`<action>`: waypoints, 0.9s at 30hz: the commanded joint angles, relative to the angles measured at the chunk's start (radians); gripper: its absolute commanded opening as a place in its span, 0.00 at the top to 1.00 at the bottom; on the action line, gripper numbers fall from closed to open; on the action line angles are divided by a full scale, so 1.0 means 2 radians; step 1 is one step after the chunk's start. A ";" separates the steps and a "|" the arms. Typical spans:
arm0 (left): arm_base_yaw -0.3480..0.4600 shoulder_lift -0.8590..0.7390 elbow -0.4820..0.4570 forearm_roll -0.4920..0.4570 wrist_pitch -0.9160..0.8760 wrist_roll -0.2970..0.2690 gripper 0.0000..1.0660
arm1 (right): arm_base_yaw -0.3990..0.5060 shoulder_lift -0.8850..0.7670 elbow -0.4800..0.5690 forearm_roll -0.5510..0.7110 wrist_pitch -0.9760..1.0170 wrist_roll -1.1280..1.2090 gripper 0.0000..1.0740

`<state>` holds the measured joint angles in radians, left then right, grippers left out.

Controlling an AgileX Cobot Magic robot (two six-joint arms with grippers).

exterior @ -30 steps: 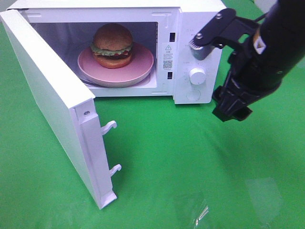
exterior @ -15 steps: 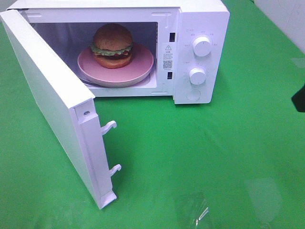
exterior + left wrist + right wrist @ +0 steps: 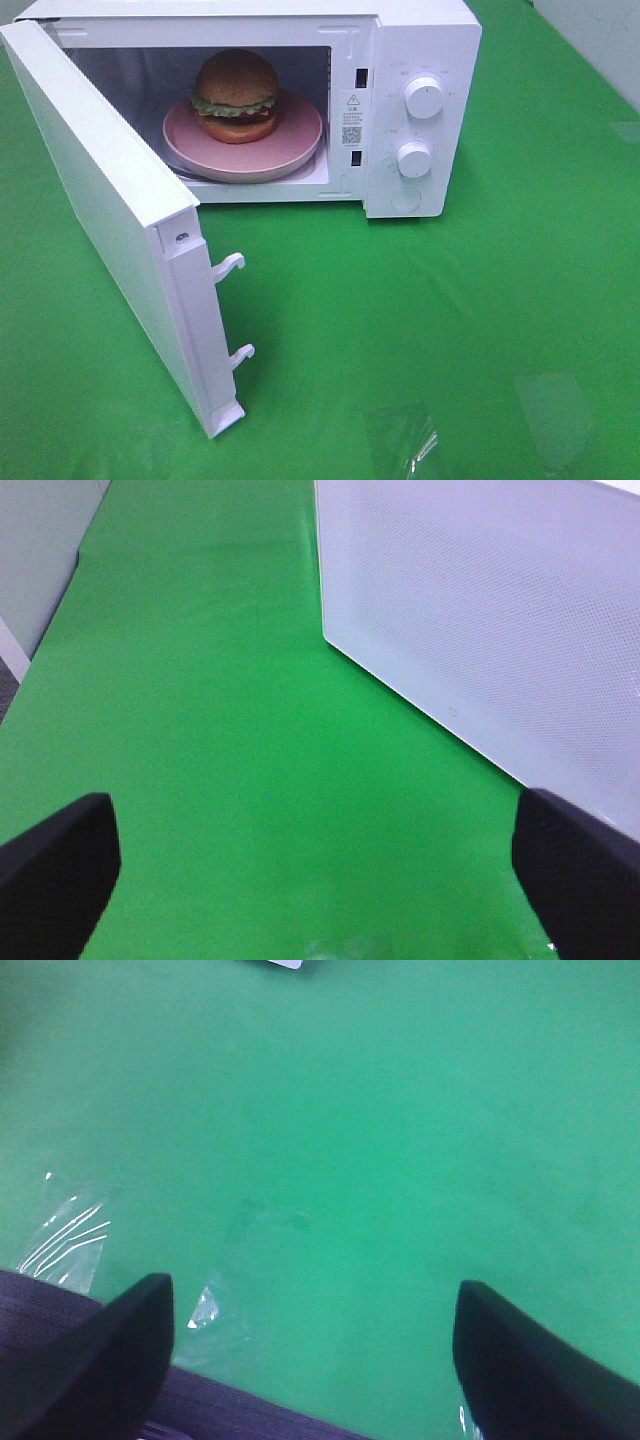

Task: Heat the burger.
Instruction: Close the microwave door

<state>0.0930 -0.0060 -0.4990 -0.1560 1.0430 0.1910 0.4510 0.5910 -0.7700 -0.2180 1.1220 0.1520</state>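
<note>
1. Left gripper (image 3: 315,795): jaws spread wide, holding nothing, above the green worktop (image 3: 220,730).
2. Right gripper (image 3: 312,1282): jaws apart and empty, with clear plastic scraps (image 3: 70,1235) lying on the worktop beneath.
3. Microwave door (image 3: 110,200): swung wide open toward the front left, two latch hooks (image 3: 228,266) exposed on its edge.
4. Burger (image 3: 236,95): upright on the pink plate (image 3: 290,140), inside the microwave (image 3: 420,40) cavity.
5. Two white knobs (image 3: 424,98): on the control panel, right of the cavity.

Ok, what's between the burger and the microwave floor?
The pink plate, which the burger sits on inside the open microwave; the exterior high view shows it.
</note>
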 commanded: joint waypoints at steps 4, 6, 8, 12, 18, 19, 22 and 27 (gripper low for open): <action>-0.001 -0.009 0.002 -0.001 -0.002 -0.003 0.06 | -0.004 -0.053 0.042 0.001 0.016 -0.006 0.29; -0.001 -0.009 0.002 -0.001 -0.002 -0.003 0.06 | -0.004 -0.078 0.061 0.004 0.015 -0.006 0.29; -0.001 -0.009 0.002 -0.001 -0.002 -0.003 0.06 | -0.005 -0.099 0.079 0.005 0.015 -0.005 0.29; -0.001 -0.009 0.002 -0.001 -0.002 -0.003 0.06 | -0.032 -0.150 0.106 0.016 -0.004 -0.005 0.29; -0.001 -0.009 0.002 -0.001 -0.002 -0.003 0.06 | -0.100 -0.209 0.116 0.039 -0.041 -0.016 0.29; -0.001 -0.009 0.002 -0.001 -0.002 -0.003 0.06 | -0.100 -0.209 0.116 0.039 -0.041 -0.016 0.29; -0.001 -0.009 0.002 -0.001 -0.002 -0.003 0.06 | -0.124 -0.245 0.130 0.046 -0.058 -0.016 0.29; -0.001 -0.009 0.002 -0.001 -0.002 -0.003 0.06 | -0.154 -0.279 0.130 0.046 -0.058 -0.014 0.29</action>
<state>0.0930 -0.0060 -0.4990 -0.1560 1.0430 0.1910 0.1690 0.0620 -0.5120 -0.1300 1.0160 0.1320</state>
